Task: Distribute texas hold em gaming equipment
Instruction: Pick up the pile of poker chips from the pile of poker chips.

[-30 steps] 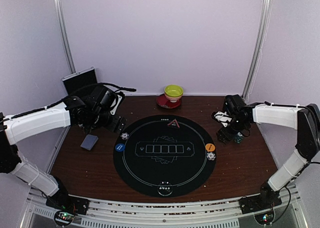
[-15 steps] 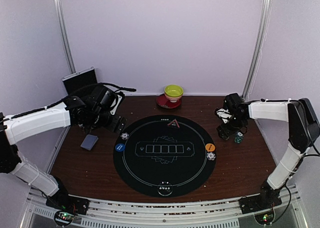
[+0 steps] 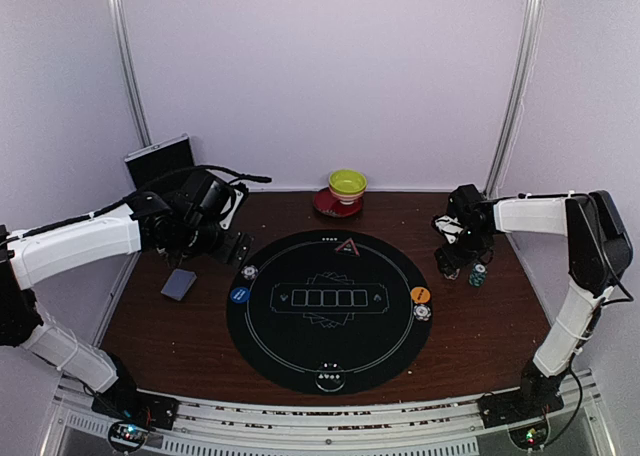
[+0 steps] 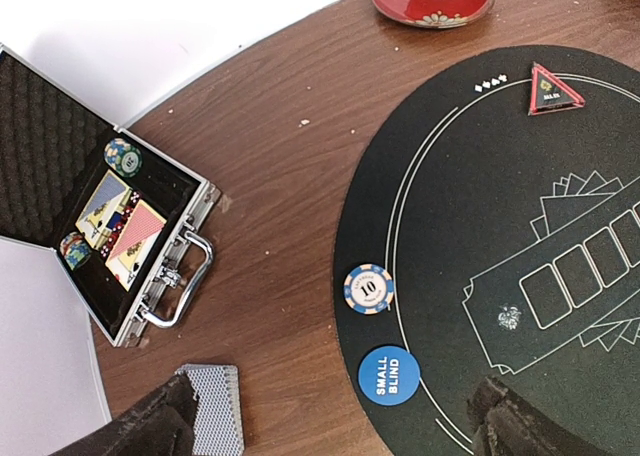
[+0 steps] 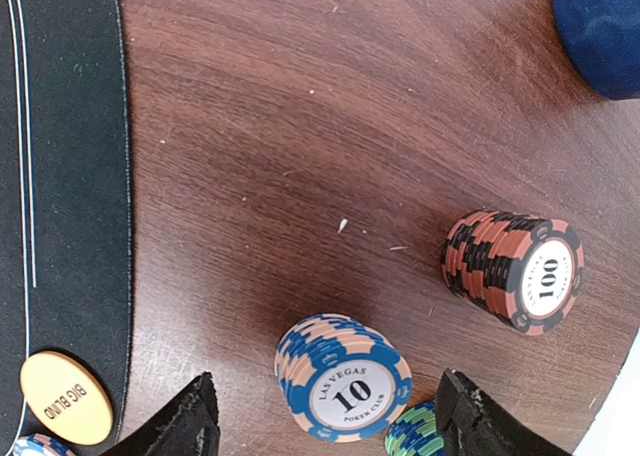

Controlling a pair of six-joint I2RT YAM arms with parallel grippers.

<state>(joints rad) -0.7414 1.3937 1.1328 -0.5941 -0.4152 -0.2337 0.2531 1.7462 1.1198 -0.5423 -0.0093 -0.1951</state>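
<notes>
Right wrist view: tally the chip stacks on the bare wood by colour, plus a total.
Blue 10 stack: 1
Red-and-black 100 stack: 1
Green stack, cut off by the frame edge: 1
Total: 3

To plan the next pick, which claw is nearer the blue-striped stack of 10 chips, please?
Right: the right claw hangs over the blue-striped chip stack; left claw is across the black mat.

Pale lilac walls (image 3: 320, 76), brown wooden table (image 3: 480, 346)
</notes>
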